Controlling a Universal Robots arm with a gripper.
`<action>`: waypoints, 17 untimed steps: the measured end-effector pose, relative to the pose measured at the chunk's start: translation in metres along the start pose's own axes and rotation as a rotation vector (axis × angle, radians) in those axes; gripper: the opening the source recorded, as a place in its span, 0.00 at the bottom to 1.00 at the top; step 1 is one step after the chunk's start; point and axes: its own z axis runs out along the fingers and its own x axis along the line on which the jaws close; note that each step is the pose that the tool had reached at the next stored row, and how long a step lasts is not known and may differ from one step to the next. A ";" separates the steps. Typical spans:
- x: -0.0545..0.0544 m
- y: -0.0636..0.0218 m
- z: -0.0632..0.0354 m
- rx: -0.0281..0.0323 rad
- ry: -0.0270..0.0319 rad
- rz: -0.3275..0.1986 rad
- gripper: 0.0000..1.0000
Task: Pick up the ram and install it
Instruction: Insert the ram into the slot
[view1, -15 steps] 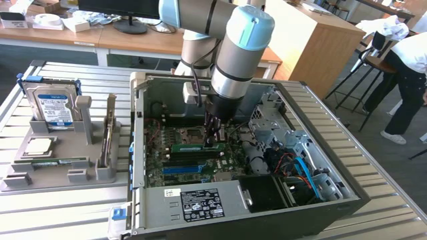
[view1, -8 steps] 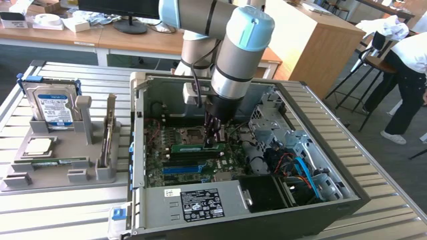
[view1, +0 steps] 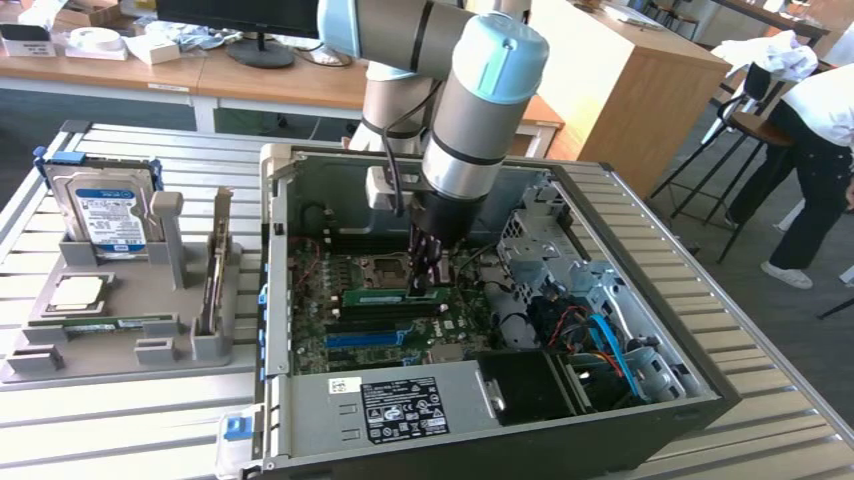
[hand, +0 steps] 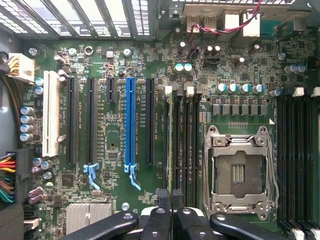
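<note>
Ram (view1: 380, 296), on edge, long axis across the exterior view's centre, clenched in the gripper (view1: 430, 285) inside the open computer case (view1: 601, 440).

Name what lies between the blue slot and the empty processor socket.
In the wrist view: one black slot, then the memory slots, with the ram among them.
</note>
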 end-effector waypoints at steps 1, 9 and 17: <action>0.000 0.0000 0.0004 0.0000 0.0002 0.000 0.11; 0.000 -0.0001 0.0033 0.0003 0.0004 0.000 0.11; 0.000 -0.0001 0.0050 0.0005 0.0005 0.000 0.11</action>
